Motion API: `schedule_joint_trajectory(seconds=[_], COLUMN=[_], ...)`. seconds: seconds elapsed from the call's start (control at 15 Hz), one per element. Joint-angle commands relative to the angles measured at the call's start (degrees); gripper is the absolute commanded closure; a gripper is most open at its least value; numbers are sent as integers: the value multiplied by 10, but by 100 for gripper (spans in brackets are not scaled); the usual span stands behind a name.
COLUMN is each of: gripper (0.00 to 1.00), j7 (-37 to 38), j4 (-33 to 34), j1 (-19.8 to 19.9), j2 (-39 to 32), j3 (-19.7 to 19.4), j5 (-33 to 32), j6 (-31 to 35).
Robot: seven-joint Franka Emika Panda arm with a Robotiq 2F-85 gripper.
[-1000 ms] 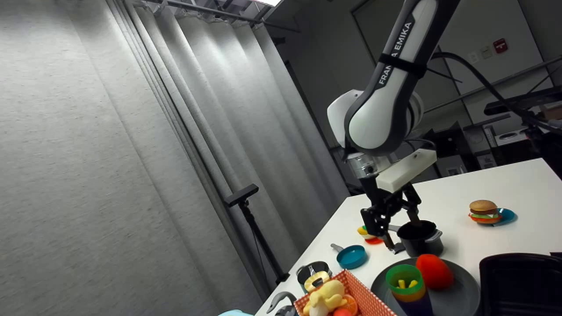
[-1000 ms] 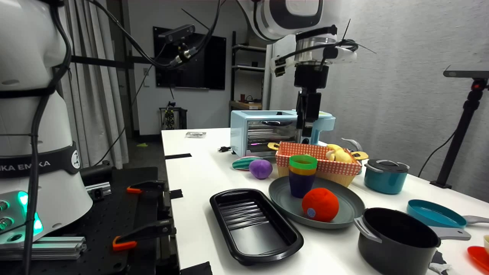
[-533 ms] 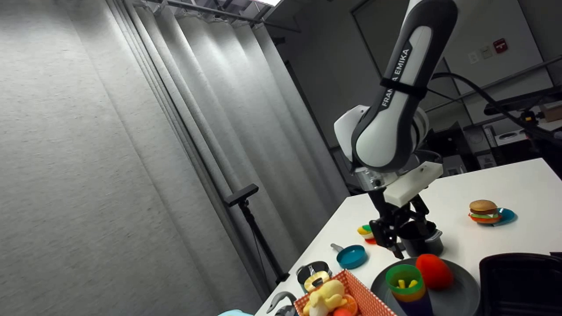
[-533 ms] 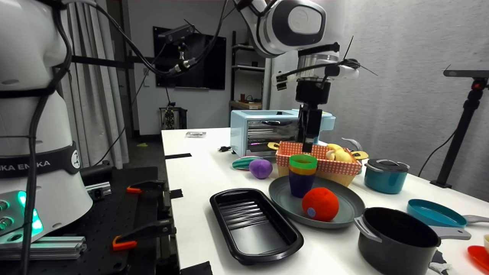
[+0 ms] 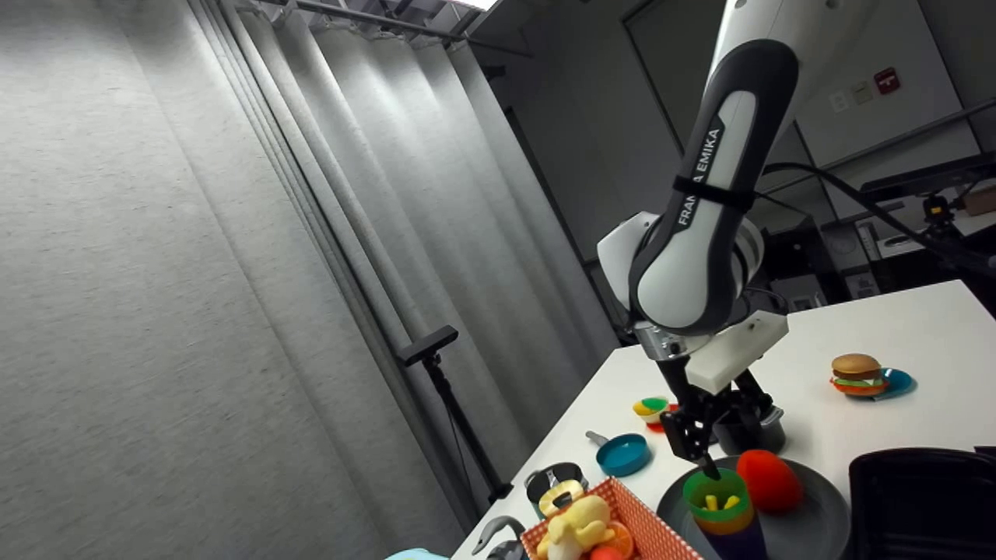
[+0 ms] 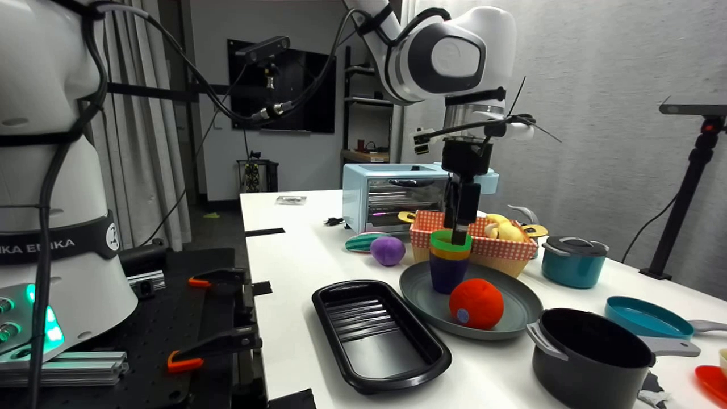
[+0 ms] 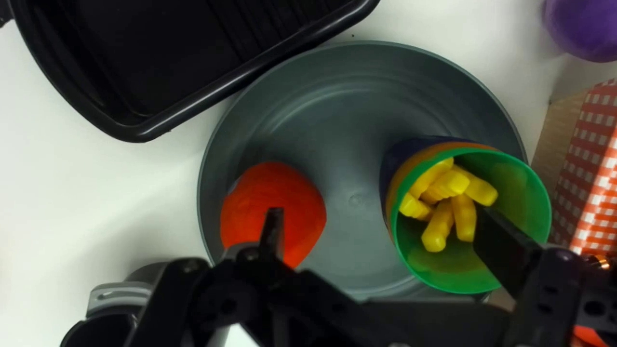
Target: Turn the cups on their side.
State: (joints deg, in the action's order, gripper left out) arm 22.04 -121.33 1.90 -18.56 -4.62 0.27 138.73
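The cups stand nested and upright on the dark grey plate: green on top, then orange, then purple. They also show in the wrist view with several yellow pieces inside the green one. My gripper is open and holds nothing. In the wrist view one finger overlaps the green cup's opening and the other overlaps the red-orange fruit. In both exterior views a fingertip is at the green rim; I cannot tell if it touches.
A black loaf pan lies beside the plate. A black pot, a red-checked basket of toy food, a teal pan, a purple toy and a light blue toaster oven stand around it.
My open gripper has come down and moved from above the table toward the cups. One fingertip now reaches the height of the green rim. The cups and other objects have not moved.
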Motion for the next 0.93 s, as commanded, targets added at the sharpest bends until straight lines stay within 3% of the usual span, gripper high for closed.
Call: schedule_joint_trajectory(seconds=[0.0, 0.4, 0.47, 0.6, 0.87], gripper=[0, 2, 7, 31, 63], j7=[3, 2, 1, 0, 1], j4=[33, 50, 51, 52, 50], j1=[-6, -7, -7, -7, -8], j2=[-38, -71, -74, -79, -77], j3=[-8, -12, -12, -13, -14], j5=[4, 8, 9, 10, 9], j6=[17, 20, 20, 18, 15])
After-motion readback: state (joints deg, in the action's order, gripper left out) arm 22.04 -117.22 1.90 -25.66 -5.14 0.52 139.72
